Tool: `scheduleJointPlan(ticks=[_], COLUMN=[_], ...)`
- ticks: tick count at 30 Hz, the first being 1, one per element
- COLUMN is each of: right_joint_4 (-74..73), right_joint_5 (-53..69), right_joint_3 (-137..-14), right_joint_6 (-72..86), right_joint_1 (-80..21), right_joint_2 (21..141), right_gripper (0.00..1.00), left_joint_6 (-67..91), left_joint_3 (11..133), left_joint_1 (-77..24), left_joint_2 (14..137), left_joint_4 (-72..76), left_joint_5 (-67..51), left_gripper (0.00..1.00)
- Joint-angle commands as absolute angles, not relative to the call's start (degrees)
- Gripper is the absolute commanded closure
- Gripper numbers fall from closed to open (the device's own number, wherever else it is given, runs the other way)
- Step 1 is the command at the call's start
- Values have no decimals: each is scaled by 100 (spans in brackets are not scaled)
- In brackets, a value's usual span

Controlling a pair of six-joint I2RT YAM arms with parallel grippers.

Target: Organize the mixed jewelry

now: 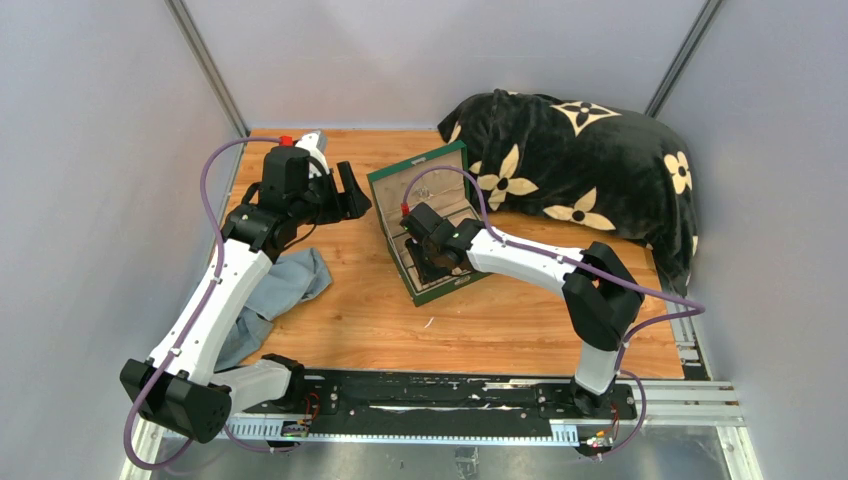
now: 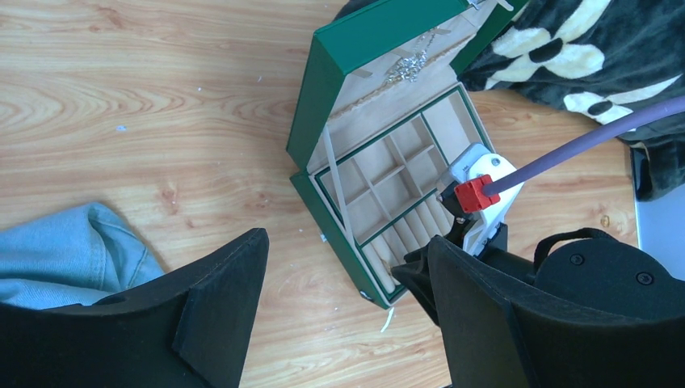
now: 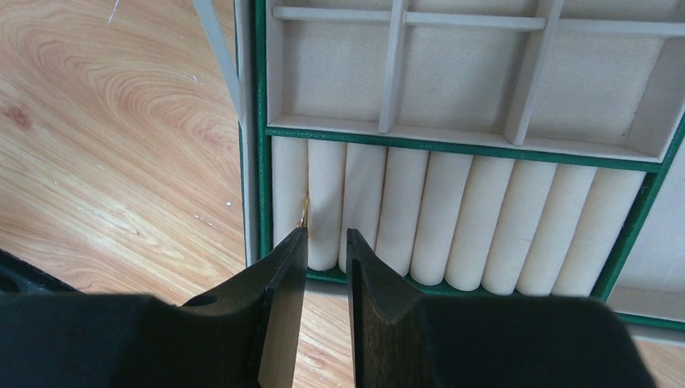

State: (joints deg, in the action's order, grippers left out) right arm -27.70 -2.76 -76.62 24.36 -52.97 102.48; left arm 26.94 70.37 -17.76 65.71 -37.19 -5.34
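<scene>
The right jaws hang low over the near end of the green box (image 2: pixel 319 105), parted only a narrow way, with nothing between them. The small gold ring (image 3: pixel 305 212) is not in that gap. It stands on edge just ahead of one fingertip (image 3: pixel 295 242), the one nearer the box's outer wall, tucked in the groove between the first two ring rolls (image 3: pixel 440 218). Whether it touches that fingertip I cannot tell.

The ring shows edge-on, and the rolls and their grooves run straight away from the jaws. So the gap lines up with the second roll rather than the groove, and I'd judge any next grip or nudge turns on that small sideways offset.

The right arm is plainly the nearer one. The left jaws stand wide open and empty, high up and well back from the box, looking down on it.

Beyond the rolls, farther ahead of the right jaws, the divided compartments (image 3: pixel 339 73) look bare as far as I can see. The silvery cluster (image 2: pixel 408 65) sits up in the raised lid — well ahead of both arms' jaws and touched by neither.

The box rests on the bench (image 1: pixel 500 320), with a blue cloth (image 2: pixel 65 250) lying beneath the left jaws.
</scene>
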Motion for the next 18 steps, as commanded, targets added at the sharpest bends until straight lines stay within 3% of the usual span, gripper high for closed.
scheduleJointPlan(ticks=[1,18], right_joint_4=[-2883,-2900], right_joint_5=[-525,-508], right_joint_3=[-7777,-7805], right_joint_6=[2412,2409], right_joint_1=[-5240,-5238], right_joint_2=[10155,10455], right_gripper=[70,71], left_joint_6=[2592,2627], left_joint_3=[7056,7014], left_joint_1=[-1732,-1731], left_joint_2=[6513,6490], left_joint_4=[-3718,-3690], left_joint_5=[-501,-530], left_gripper=[23,23])
